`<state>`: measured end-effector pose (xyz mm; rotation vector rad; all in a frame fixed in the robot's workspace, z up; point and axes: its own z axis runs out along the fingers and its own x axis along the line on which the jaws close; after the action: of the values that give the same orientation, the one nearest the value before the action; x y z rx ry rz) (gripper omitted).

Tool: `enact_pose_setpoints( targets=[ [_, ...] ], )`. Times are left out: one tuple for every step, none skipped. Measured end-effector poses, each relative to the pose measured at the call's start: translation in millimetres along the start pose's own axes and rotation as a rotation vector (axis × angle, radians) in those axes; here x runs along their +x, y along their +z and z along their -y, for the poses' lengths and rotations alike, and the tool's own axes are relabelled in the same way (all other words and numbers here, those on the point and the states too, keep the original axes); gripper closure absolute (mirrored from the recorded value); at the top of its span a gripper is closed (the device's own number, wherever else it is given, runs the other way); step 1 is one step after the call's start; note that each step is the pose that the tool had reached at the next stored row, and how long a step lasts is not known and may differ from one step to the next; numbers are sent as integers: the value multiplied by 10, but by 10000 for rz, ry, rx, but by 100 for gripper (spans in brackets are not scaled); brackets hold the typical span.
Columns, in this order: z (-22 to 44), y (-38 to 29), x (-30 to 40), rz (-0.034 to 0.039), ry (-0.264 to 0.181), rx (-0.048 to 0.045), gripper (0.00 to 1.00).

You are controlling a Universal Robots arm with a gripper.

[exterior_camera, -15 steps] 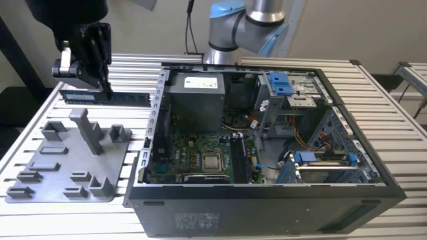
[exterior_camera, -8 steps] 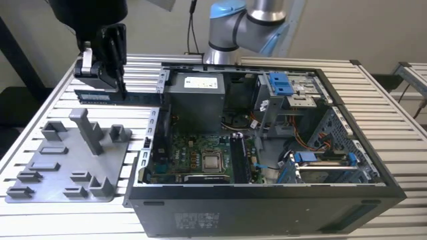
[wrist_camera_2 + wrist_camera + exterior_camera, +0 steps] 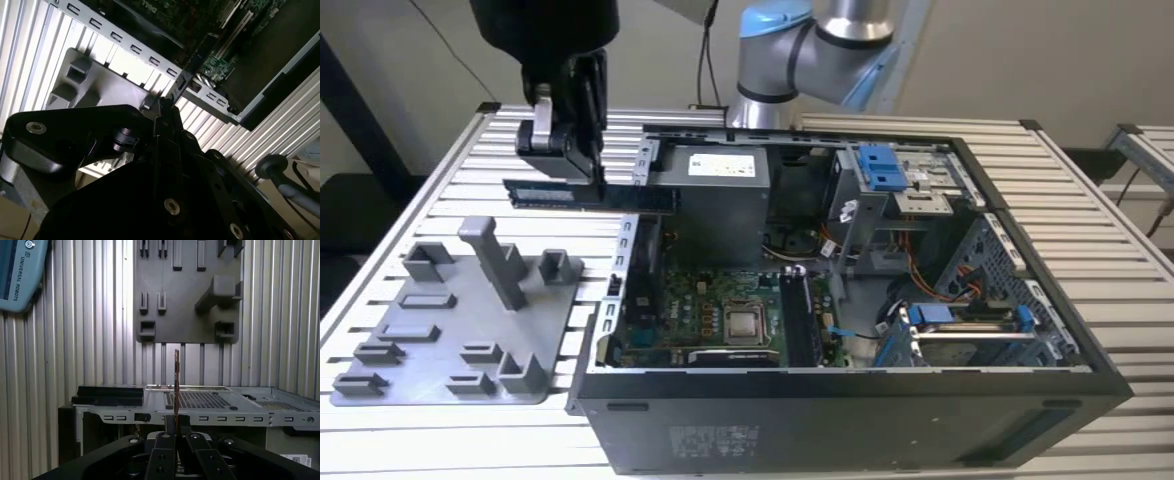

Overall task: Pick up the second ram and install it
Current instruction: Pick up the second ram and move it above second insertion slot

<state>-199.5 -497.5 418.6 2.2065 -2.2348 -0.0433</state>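
**Second ram lifted clear, not yet seated**

At the table's (image 3: 440, 160) near corner on the exterior view's left lies the grey fixture plate (image 3: 454, 340). Beside it stands the open computer case (image 3: 854, 410), its motherboard (image 3: 707, 315) exposed. Farther back, the gripper (image 3: 574, 172) is clamped on the second ram (image 3: 640, 198), holding it level in the air by the case's side wall. Pickup looks done; installing remains.

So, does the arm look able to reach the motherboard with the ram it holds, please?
Probably yes. The end effector grips the second ram in the air by the case, whose open side leaves the motherboard uncovered, with nothing seen lying over it.
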Motion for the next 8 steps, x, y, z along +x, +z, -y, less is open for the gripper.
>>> enact_pose_setpoints(
  targets=[
    [37,-1,0,-1,0,-1,86],
    [70,-2,-1,0,-1,-2,86],
    [105,-2,-1,-1,-1,-3,86],
    [138,-3,-2,0,0,-3,86],
    [170,-4,-2,0,0,-3,86],
    [199,-4,-3,0,0,-4,86],
    [229,-5,-3,0,-1,-4,86],
    [259,-5,-3,-1,-1,-4,86]
  ],
)
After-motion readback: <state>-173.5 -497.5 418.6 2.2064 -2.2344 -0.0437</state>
